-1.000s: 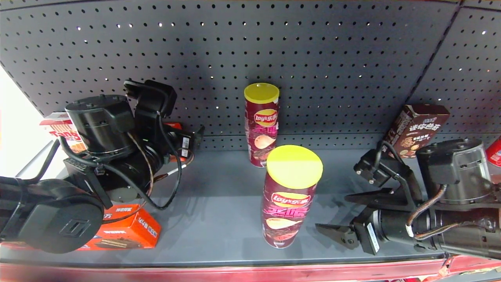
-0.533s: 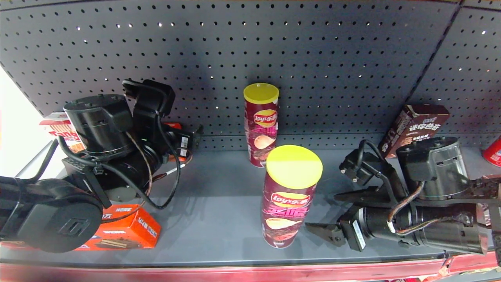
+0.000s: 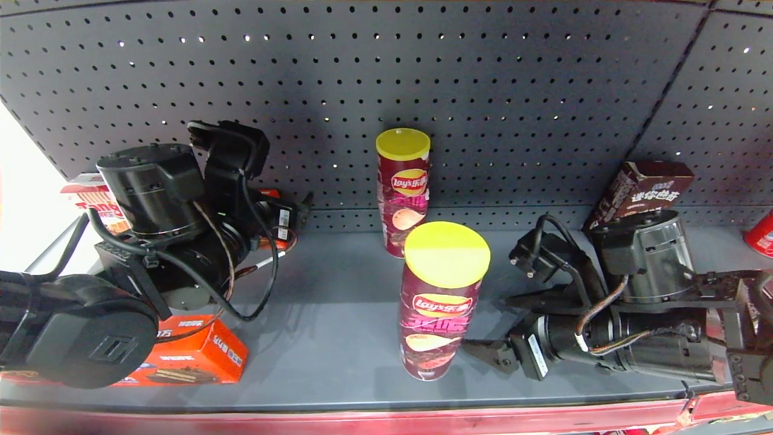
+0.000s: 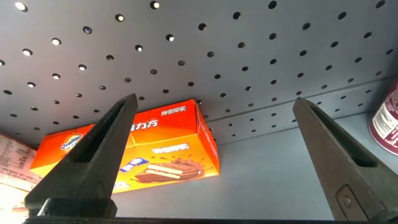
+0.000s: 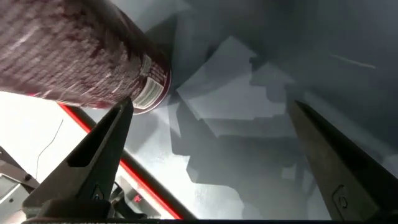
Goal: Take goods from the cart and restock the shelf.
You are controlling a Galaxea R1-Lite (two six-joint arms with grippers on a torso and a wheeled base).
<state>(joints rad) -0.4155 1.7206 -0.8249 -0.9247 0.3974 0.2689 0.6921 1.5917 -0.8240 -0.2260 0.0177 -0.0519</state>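
Two maroon chip cans with yellow lids stand upright on the grey shelf. The near can is at the front middle and the far can is by the pegboard. My right gripper lies open just right of the near can, and its front finger reaches the can's base. In the right wrist view the can lies beside one finger, outside the open right gripper. My left gripper is open at the back left, facing an orange box against the pegboard.
An orange snack box lies at the front left under my left arm. A brown cookie box leans on the pegboard at the right, with a red can at the right edge. A red strip marks the shelf front.
My right arm has slid left along the shelf up to the near can, which has shifted slightly left. The left arm has barely moved.
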